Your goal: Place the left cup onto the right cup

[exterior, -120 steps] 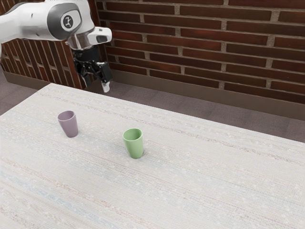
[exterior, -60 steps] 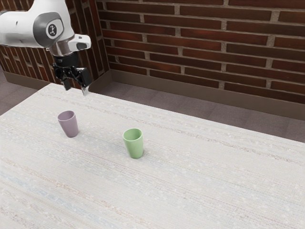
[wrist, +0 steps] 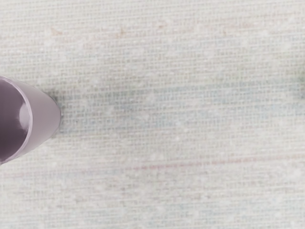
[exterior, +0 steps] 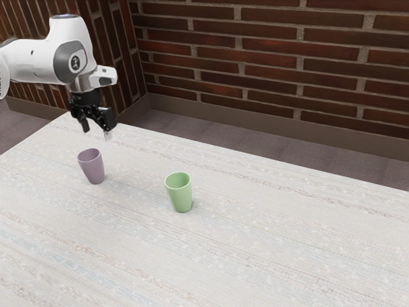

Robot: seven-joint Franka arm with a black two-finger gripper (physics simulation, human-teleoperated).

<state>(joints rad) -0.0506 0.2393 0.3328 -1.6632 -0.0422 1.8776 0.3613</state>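
A mauve cup [exterior: 91, 165] stands upright on the pale table [exterior: 268, 243], toward the exterior view's left. A green cup [exterior: 179, 192] stands upright to its right, a little nearer the front. My gripper [exterior: 95, 131] hangs open above and slightly behind the mauve cup, with nothing between its fingers. In the wrist view the mauve cup [wrist: 28, 121] shows part of its rim and wall, off to one side of my hand.
A red brick wall [exterior: 287, 57] runs behind the table, with a strip of grey floor [exterior: 255, 141] between them. The table's back edge [exterior: 192, 148] passes just behind the gripper.
My arm has swung toward the exterior view's left and come down, from behind the green cup's side to just above the mauve cup. Both cups stay put.
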